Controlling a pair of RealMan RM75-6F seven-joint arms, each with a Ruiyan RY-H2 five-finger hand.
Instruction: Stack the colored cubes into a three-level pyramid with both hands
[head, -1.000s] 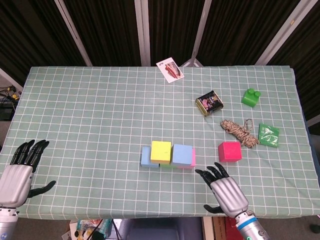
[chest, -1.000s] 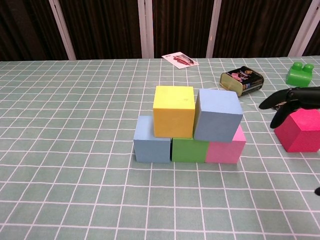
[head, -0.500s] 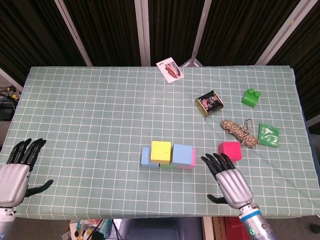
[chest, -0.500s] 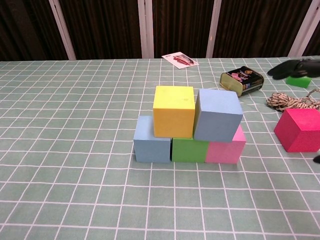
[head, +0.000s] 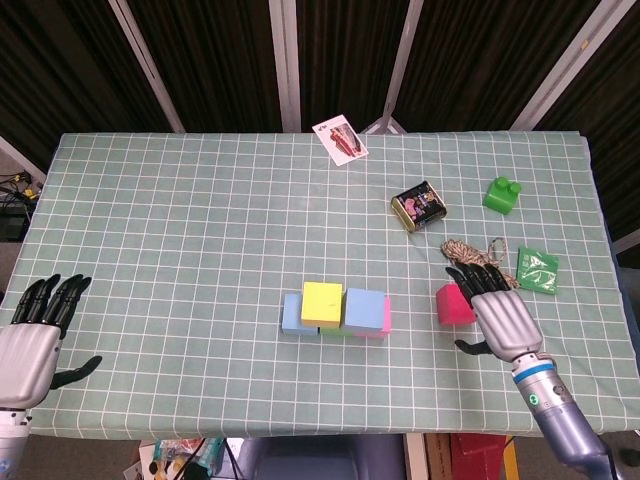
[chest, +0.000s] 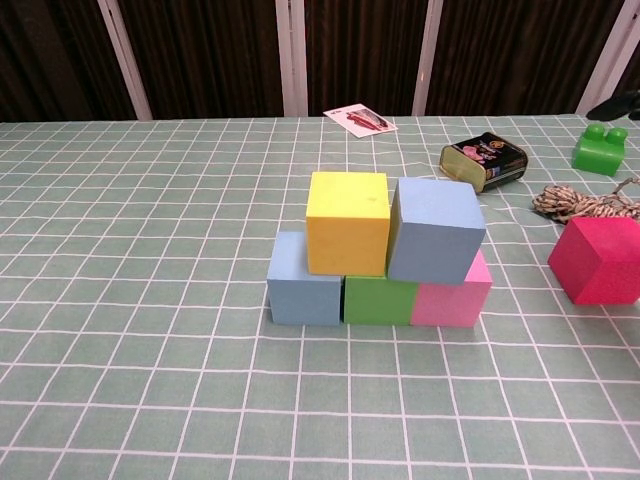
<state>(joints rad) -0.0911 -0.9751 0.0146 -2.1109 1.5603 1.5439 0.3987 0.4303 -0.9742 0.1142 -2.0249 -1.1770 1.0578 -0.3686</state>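
Background: dark slatted panels with pale metal struts stand behind your desk (head: 180, 210), which is covered in a green cloth with a white grid.
Pyramid base: a light blue cube (chest: 303, 281), a green cube (chest: 378, 299) and a pink cube (chest: 452, 294) sit side by side in a row near the middle of the desk.
Second level: a yellow cube (chest: 347, 222) and a larger blue cube (chest: 436, 230) rest on that row, touching each other; the blue one sits slightly turned.
Loose cube: the magenta cube (chest: 598, 260) lies on the cloth well to the right of the stack, nothing on top of it.
Your right hand (head: 503, 312): it hangs over the right part of the magenta cube in the head view, palm down, fingers (head: 478, 277) spread and holding nothing; you cannot tell whether it touches the cube.
Your left hand (head: 32, 335): it is at the near left corner of the desk, fingers spread, holding nothing, well apart from the stack.
Other things: a coil of rope (head: 470, 251) just beyond the magenta cube, a green packet (head: 537, 270) beside it, a small printed tin (head: 419, 206), a green toy brick (head: 501, 194), and a printed card (head: 340, 139) near the far edge.
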